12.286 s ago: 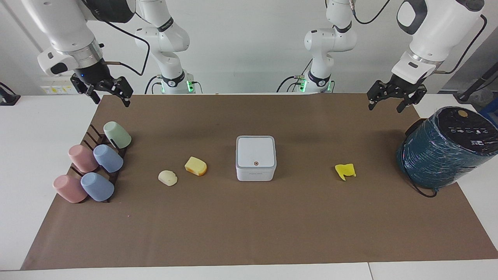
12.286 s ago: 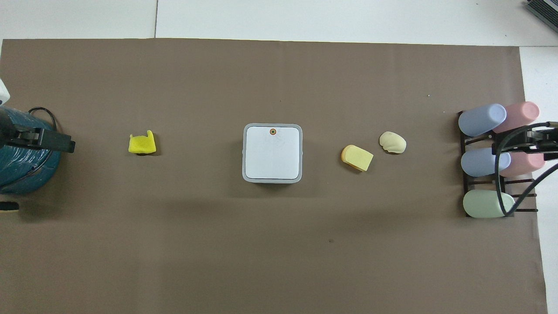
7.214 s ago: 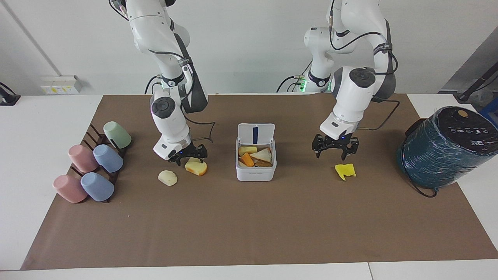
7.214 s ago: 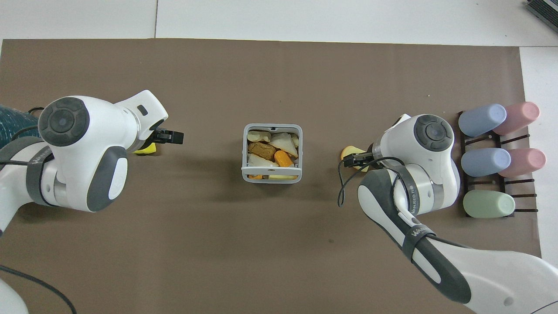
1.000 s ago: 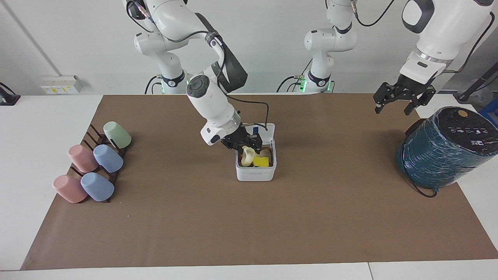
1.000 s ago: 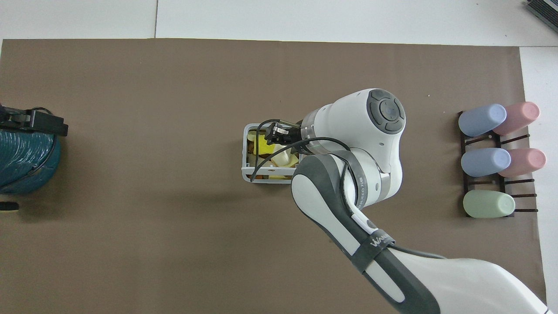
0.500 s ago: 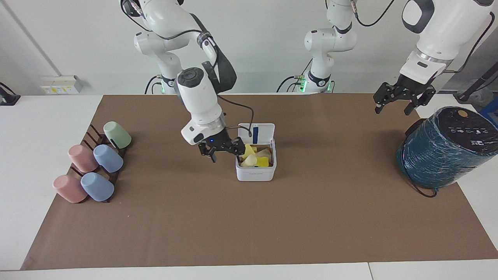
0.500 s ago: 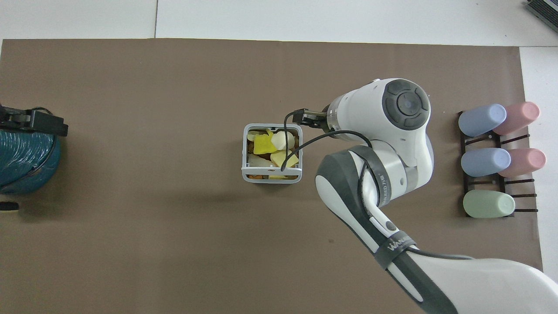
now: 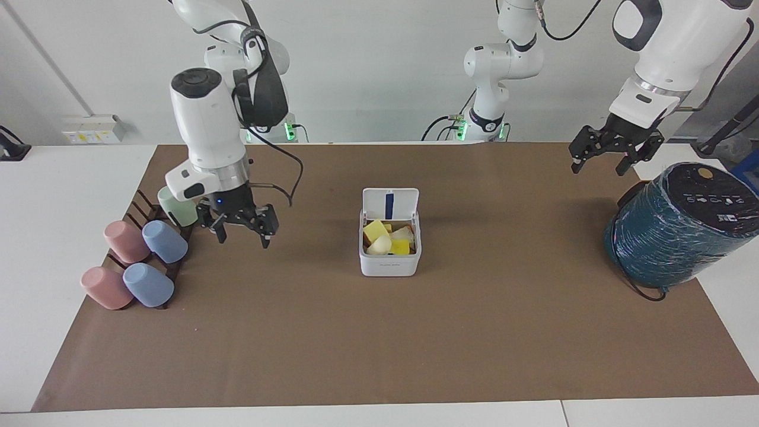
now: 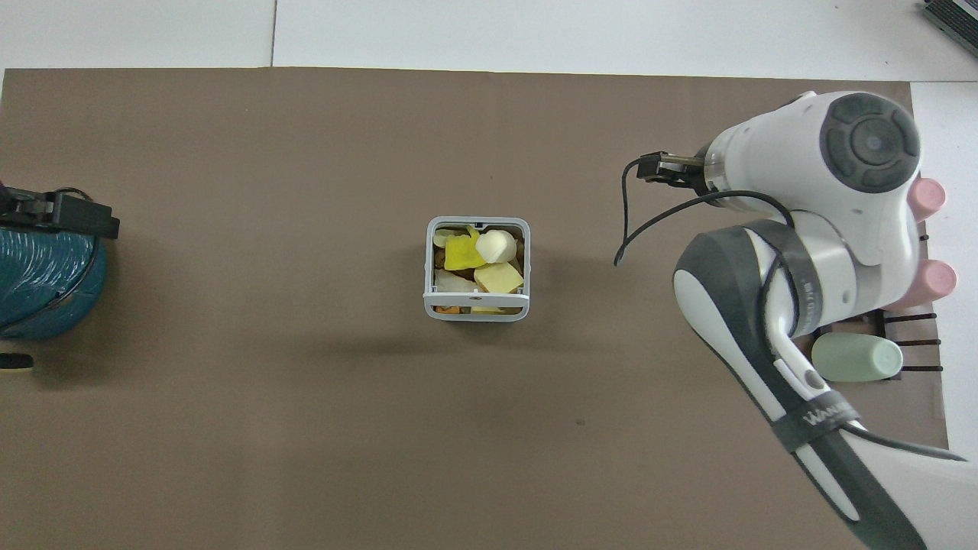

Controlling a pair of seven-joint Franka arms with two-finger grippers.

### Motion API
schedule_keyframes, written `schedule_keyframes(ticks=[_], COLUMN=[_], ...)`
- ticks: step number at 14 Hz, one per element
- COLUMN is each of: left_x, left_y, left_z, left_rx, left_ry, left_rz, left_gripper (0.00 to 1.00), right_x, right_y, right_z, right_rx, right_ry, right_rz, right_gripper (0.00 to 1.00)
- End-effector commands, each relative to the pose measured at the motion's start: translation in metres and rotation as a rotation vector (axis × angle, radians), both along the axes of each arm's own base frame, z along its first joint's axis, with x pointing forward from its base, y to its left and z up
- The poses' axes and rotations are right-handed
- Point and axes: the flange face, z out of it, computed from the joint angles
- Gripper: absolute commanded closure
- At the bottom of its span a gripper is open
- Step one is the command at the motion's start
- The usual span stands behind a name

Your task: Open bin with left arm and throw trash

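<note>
The white bin (image 9: 389,264) stands mid-mat with its lid (image 9: 390,204) upright and open; it also shows in the overhead view (image 10: 476,313). In it, on other scraps, lie the cream lump (image 9: 380,245) (image 10: 495,244), the yellow-orange wedge (image 9: 373,230) (image 10: 498,277) and the bright yellow scrap (image 9: 400,246) (image 10: 461,252). My right gripper (image 9: 240,230) (image 10: 649,168) is open and empty, over the mat between the bin and the cup rack. My left gripper (image 9: 600,161) (image 10: 84,218) is open and empty, raised beside the teal cylinder, and waits.
A dark rack with several pastel cups (image 9: 145,258) (image 10: 856,359) stands at the right arm's end of the table. A big teal wrapped cylinder (image 9: 676,228) (image 10: 38,283) stands at the left arm's end. A brown mat (image 9: 379,344) covers the table.
My right gripper let go of the cream lump into the bin and has moved away from the bin toward the cup rack. The left arm has not moved.
</note>
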Motion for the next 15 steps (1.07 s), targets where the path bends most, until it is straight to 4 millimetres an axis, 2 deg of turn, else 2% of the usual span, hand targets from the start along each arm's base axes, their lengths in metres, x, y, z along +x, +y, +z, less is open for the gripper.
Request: schedule_keyframes(ticks=[1,6,8,10,11,13,15], left_x=[-0.008,-0.008,-0.008,-0.008,-0.008,-0.008,-0.008], left_y=[0.002,0.002,0.002,0.002,0.002,0.002,0.002], left_z=[0.001,0.001,0.001,0.001,0.001,0.001,0.001], left_rx=[0.01,0.01,0.01,0.01,0.01,0.01,0.01], left_ry=[0.006,0.006,0.006,0.006,0.006,0.006,0.006], left_rz=[0.0,0.0,0.0,0.0,0.0,0.0,0.0], left_gripper=[0.0,0.0,0.0,0.0,0.0,0.0,0.0], right_x=[-0.034,-0.089,-0.102,-0.113,-0.116,-0.116,-0.114], right_y=[-0.015,-0.052,-0.069,-0.109,-0.123,-0.129,-0.123], right_z=[0.047,0.121,0.126,0.122,0.123,0.123,0.12], right_rx=[-0.017,0.037,0.067,0.11,0.13,0.129,0.099], right_ry=[0.017,0.065,0.119,0.171,0.186,0.186,0.203], right_rz=[-0.002,-0.091,-0.14,-0.2,-0.204,-0.061,-0.007], right_gripper=[0.0,0.0,0.0,0.0,0.0,0.0,0.0])
